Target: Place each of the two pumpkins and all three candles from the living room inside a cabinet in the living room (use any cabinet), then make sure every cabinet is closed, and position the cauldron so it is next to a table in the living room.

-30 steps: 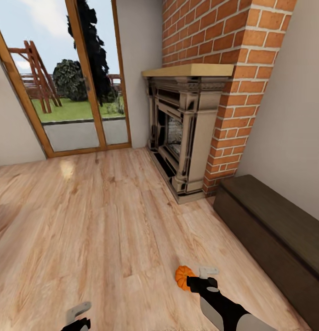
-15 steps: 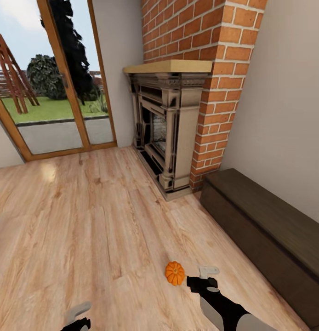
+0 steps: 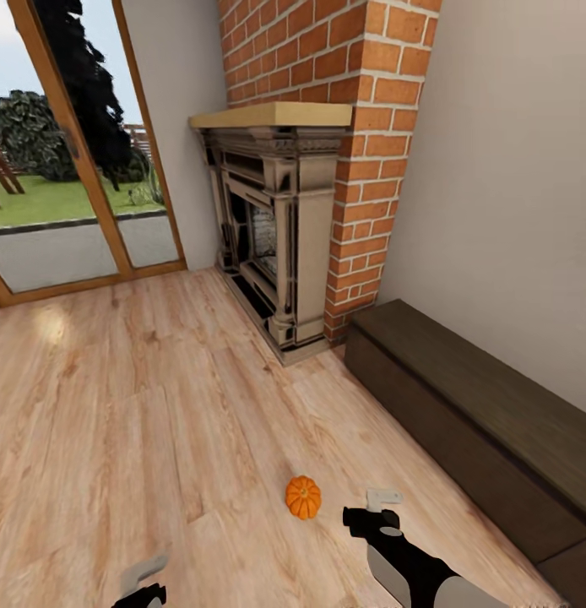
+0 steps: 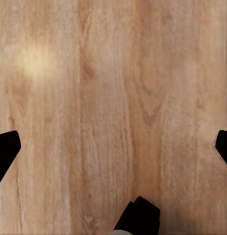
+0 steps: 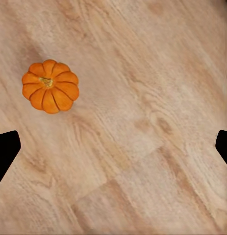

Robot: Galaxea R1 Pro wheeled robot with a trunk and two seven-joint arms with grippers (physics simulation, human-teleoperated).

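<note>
One small orange pumpkin (image 3: 303,496) lies on the wooden floor, a little to the left of my right gripper (image 3: 382,500). In the right wrist view the pumpkin (image 5: 50,86) sits off to one side of the gripper (image 5: 113,152), whose fingers stand wide apart with nothing between them. My left gripper (image 3: 145,576) hangs low at the left, and in its wrist view it (image 4: 113,152) is open over bare floor. The long dark-brown cabinet (image 3: 479,414) runs along the right wall, its front shut. The candles, the cauldron and the table are out of view.
A brick chimney with a fireplace (image 3: 272,236) and a pale mantel stands at the cabinet's far end. Glass doors with wooden frames (image 3: 73,169) fill the far left wall. Wooden floor (image 3: 141,397) stretches between me and them.
The whole picture has slid left, so the camera has turned right. The pumpkin now shows further left of my right gripper. Both grippers keep their places in the picture and stay open.
</note>
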